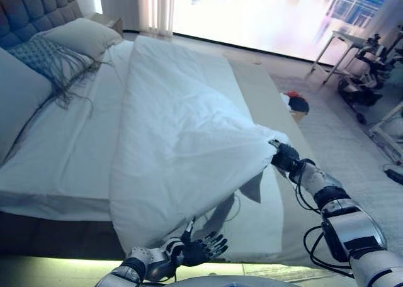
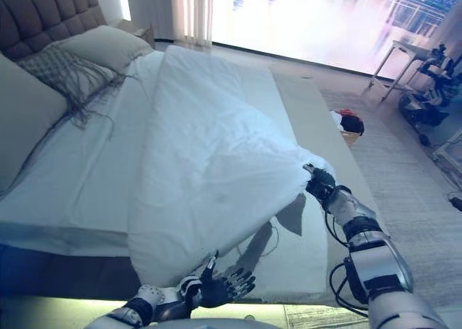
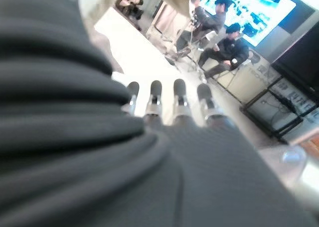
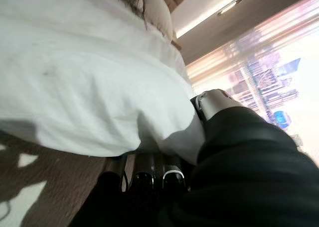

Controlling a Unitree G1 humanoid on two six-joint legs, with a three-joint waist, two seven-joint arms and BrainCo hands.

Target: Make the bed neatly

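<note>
The left eye view takes in the whole bed [image 1: 56, 167]: a white duvet [image 1: 182, 136] lies folded lengthwise along its middle, bare sheet to the left and a grey mattress strip to the right. The right hand [image 1: 284, 155] is clamped on the duvet's lifted corner near the foot of the bed, the cloth tented above the mattress. The left hand [image 1: 200, 248] hovers low at the bed's near edge, fingers spread and holding nothing. Pillows [image 1: 79, 35] and a fringed blue throw [image 1: 47, 57] rest against the tufted headboard [image 1: 34, 7]; a red and black bundle [image 1: 295, 102] sits on the floor past the bed.

The left wrist view alone shows two seated people [image 3: 227, 40] across the room, beyond straight, empty fingers [image 3: 180, 95].

The right wrist view shows the duvet edge gathered against the thumb [image 4: 212, 101], with fingers curled beneath the cloth.
</note>
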